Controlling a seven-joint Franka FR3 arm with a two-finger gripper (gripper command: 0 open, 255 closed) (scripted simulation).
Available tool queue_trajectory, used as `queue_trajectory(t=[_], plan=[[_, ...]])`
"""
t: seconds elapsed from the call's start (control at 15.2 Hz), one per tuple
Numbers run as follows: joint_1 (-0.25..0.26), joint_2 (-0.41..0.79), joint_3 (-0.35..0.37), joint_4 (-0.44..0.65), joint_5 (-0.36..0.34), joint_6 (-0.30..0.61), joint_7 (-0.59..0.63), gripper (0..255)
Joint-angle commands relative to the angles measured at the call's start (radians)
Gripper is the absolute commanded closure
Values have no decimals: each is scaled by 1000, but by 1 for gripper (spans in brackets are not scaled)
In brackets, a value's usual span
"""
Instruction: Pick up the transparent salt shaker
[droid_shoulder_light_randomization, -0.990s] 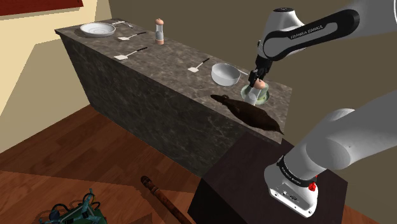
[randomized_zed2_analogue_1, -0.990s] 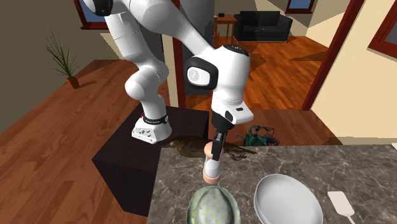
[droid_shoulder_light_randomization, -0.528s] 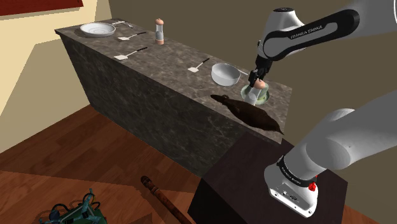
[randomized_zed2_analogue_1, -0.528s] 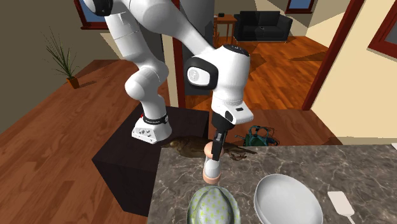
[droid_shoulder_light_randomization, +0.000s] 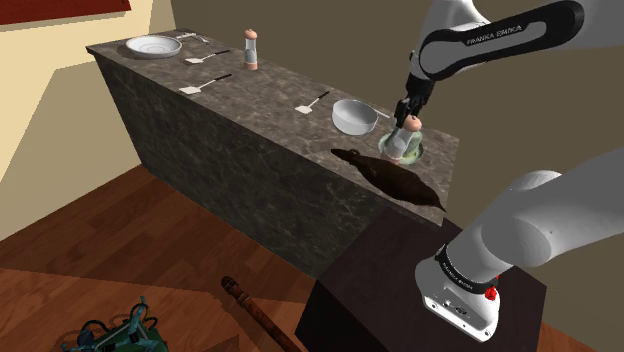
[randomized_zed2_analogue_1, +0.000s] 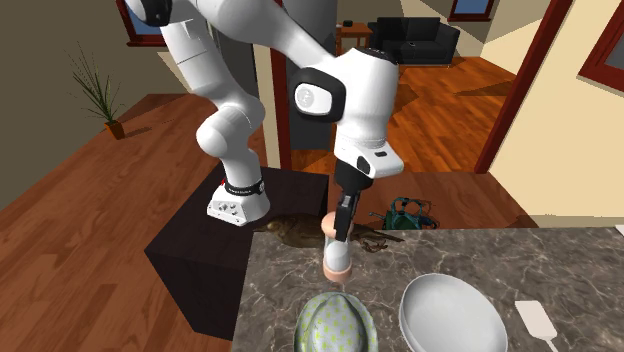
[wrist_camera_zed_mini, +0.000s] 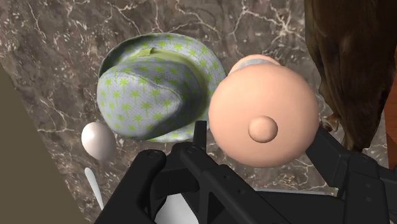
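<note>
— Where's the salt shaker (randomized_zed2_analogue_1: 337, 250)?
— Upright, just beside the green-patterned hat (randomized_zed2_analogue_1: 335, 325), clasped by the gripper (randomized_zed2_analogue_1: 343, 224).
— What does it look like?
— Peach cap and base, pale body.

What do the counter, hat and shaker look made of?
The counter looks like smooth stone, likely marble: dark with pale veins. The hat looks like cloth: matte, grey with green print, dented crown. The shaker has a smooth matte peach cap, plastic or wood, hard to tell.
</note>
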Motion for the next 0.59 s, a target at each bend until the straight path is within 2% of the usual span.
queue_trajectory(t=[0.0,0.4,0.53], plan=[[-1,-17,4,14,2,-30,-5,255],[2,-50,19,69,13,-118,-17,255],[2,-51,19,71,13,-121,-18,255]])
